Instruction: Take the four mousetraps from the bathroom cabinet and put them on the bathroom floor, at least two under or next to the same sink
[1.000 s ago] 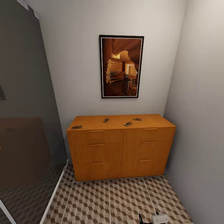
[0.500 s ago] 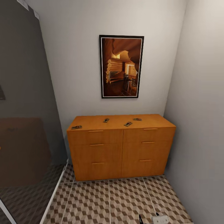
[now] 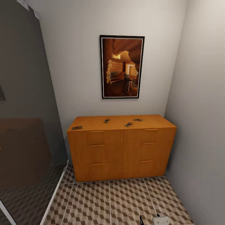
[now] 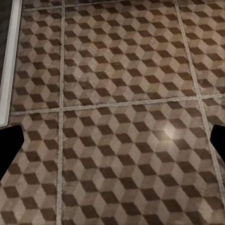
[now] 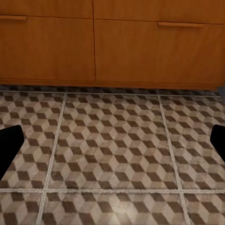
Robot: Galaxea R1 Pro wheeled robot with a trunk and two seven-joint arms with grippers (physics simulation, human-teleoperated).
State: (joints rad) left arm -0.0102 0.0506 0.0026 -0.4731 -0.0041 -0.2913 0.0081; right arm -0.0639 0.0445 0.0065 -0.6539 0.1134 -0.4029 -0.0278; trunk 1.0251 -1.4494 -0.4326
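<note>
Head view: the cabinet (image 3: 122, 147) sits in the corner between glass panel (image 3: 25, 109) and right wall, four mousetraps (image 3: 128, 124) spread across its top, one at the left front edge; open bathroom floor (image 3: 109, 203) before it. Left wrist: left tool (image 4: 112, 140) spread wide over bare tiles. Right wrist: right tool (image 5: 112, 140) wide, facing the cabinet's lower drawers.

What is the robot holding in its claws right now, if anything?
Nothing. The left gripper and the right gripper are both open over bare bathroom floor. All four mousetraps lie on the cabinet.
</note>
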